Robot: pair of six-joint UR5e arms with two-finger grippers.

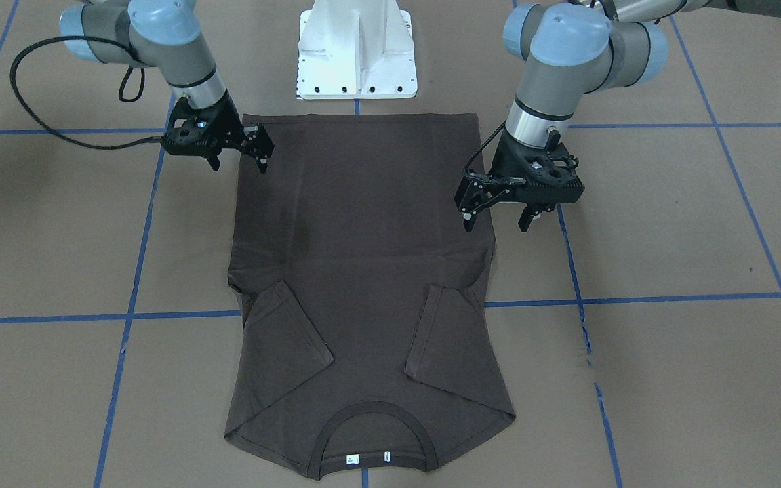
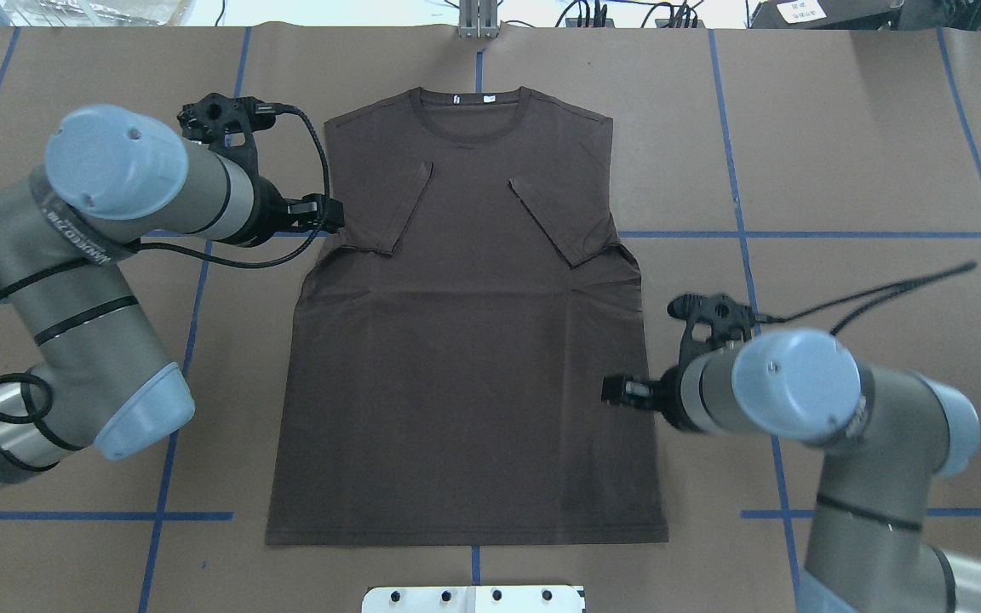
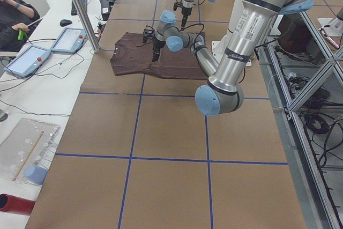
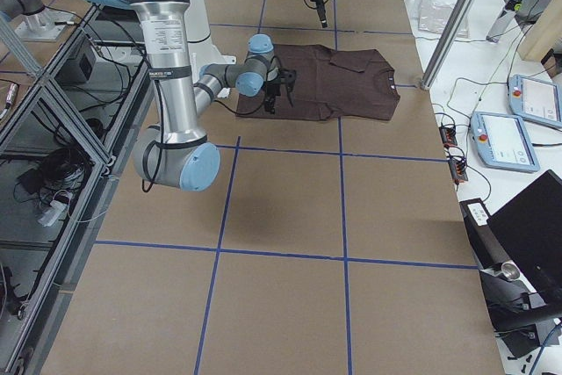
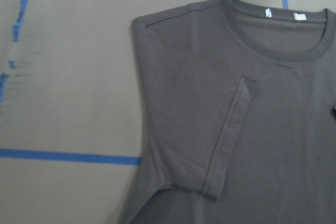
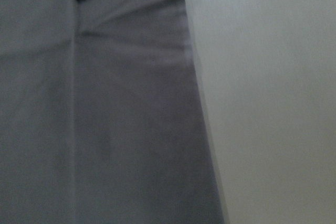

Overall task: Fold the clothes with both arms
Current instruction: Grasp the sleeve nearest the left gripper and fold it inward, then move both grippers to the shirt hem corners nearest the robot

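The dark brown T-shirt [image 1: 363, 271] [image 2: 465, 383] lies flat on the brown table, collar [image 2: 473, 119] away from the robot, white neck labels [image 1: 353, 459] showing. Both short sleeves are folded inward onto the chest. My left gripper [image 1: 497, 226] [image 2: 324, 213] hovers open over the shirt's side edge near the armpit, holding nothing. My right gripper [image 1: 240, 167] [image 2: 618, 390] hovers open at the opposite side edge, nearer the hem, also with nothing in it. The left wrist view shows the folded sleeve [image 5: 231, 140] and collar; the right wrist view shows the shirt's side edge [image 6: 194, 103].
The white pedestal base [image 1: 356, 54] stands just beyond the hem. Blue tape lines [image 2: 840, 234] grid the paper-covered table. A black cable [image 1: 45, 129] trails from the right arm. A person [image 3: 13, 17] sits at a side desk with control tablets [image 3: 29, 60].
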